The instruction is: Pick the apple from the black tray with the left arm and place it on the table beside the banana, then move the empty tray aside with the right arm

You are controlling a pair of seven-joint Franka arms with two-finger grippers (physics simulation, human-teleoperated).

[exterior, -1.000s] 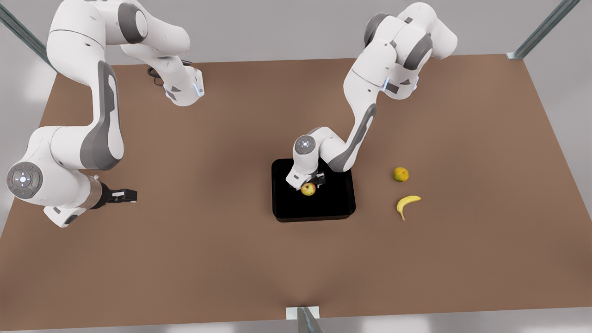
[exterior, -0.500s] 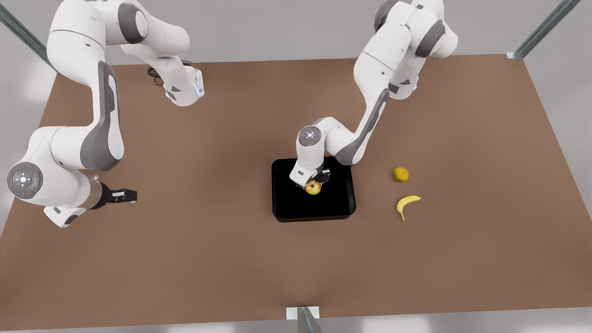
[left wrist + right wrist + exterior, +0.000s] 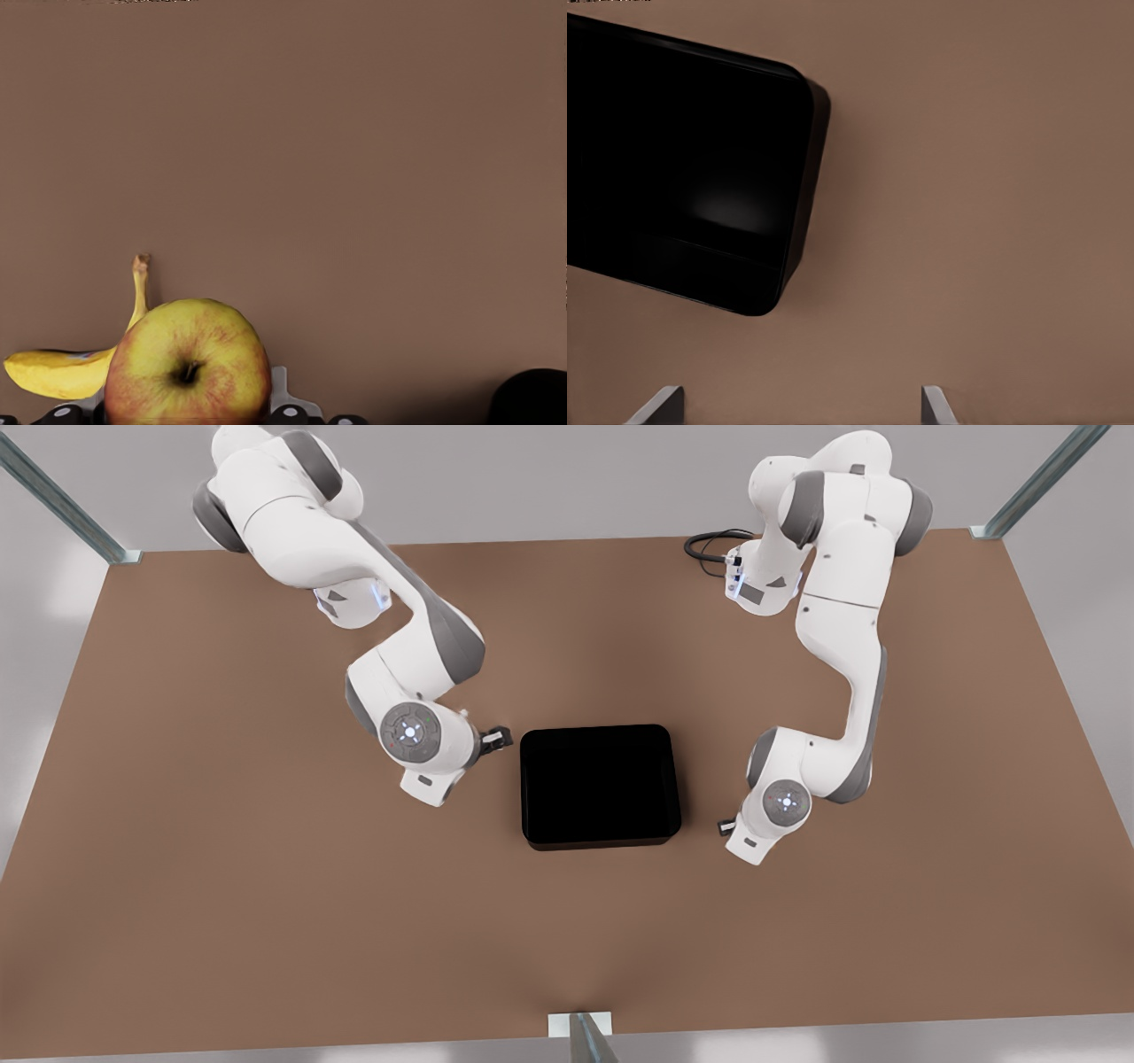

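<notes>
Left wrist view: our left gripper [image 3: 190, 416] is by the apple [image 3: 188, 365], grip unclear, beside the banana [image 3: 62, 370]; right gripper [image 3: 802, 403] hovers wide beside the black tray [image 3: 682, 168].

Glossy black tray [image 3: 601, 786], matte table [image 3: 266, 921]

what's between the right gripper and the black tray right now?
Only bare table. The right wrist view shows plain brown surface from the right gripper, jaws open, up to the black tray and its rounded corner.
</notes>
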